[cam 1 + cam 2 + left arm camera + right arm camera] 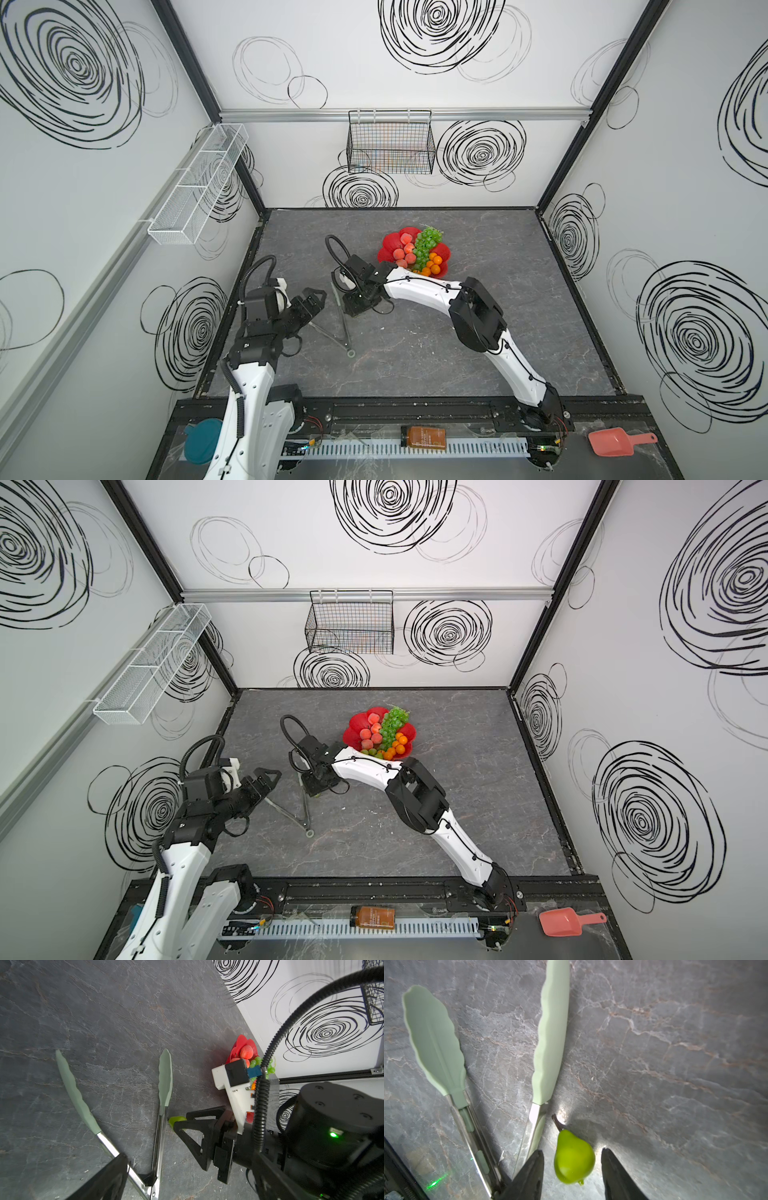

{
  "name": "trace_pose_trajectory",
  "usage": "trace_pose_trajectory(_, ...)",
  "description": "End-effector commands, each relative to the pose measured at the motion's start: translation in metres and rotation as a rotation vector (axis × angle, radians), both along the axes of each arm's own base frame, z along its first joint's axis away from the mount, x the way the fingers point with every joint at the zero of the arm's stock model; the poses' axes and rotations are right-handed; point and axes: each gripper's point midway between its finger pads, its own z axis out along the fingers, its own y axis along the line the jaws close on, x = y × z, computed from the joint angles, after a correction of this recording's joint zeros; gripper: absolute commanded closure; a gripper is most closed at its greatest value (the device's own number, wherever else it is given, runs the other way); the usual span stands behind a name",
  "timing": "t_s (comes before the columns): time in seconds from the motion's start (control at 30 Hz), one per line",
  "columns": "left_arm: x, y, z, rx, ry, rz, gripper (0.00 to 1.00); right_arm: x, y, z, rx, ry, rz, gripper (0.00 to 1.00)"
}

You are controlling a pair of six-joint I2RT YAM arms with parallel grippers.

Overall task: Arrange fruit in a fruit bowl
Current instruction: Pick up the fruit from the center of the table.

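The red scalloped fruit bowl [390, 242] [356, 722] stands at the back middle of the table. It holds a bunch of green grapes [426, 245], peaches [405, 249], tangerines [434, 264] and small green fruits [374, 752]. A green pear [573, 1159] [176, 1120] lies on the table just beside the tongs. My right gripper [572, 1150] [359, 305] is lowered over the pear and stands open, with a gap on each side of it. To the left, my left gripper [311, 299] [187, 1180] hovers above the tongs, open and holding nothing.
Steel tongs [343, 328] [550, 1043] with pale green tips lie spread on the table between the two grippers. A black wire basket [390, 145] and a white mesh basket [199, 183] hang on the walls. A pink scoop [615, 442], amber jar [423, 437] and teal lid [203, 440] sit along the front rail.
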Motion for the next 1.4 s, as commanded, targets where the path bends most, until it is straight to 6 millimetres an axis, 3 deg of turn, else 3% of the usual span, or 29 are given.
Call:
trace_pose_trajectory(0.0, 0.003, 0.001, 0.001, 0.009, -0.025, -0.009, 0.04, -0.006, 0.000, -0.010, -0.032, 0.016, 0.017, 0.51)
trace_pose_trajectory(0.63, 0.003, -0.001, 0.001, 0.003, -0.027, -0.018, 0.04, -0.012, 0.000, -0.020, -0.046, 0.030, 0.024, 0.56)
trace_pose_trajectory(0.97, 0.003, -0.006, 0.002, -0.003, -0.042, -0.034, 0.04, -0.010, -0.002, -0.002, -0.031, 0.008, 0.011, 0.61)
trace_pose_trajectory(1.17, 0.000, -0.021, 0.005, 0.008, -0.063, -0.071, 0.04, -0.013, -0.017, 0.018, 0.002, -0.008, -0.017, 0.61)
trace_pose_trajectory(1.37, -0.004, -0.048, 0.001, 0.019, -0.076, -0.135, 0.04, -0.027, -0.053, 0.024, 0.019, 0.001, -0.065, 0.61)
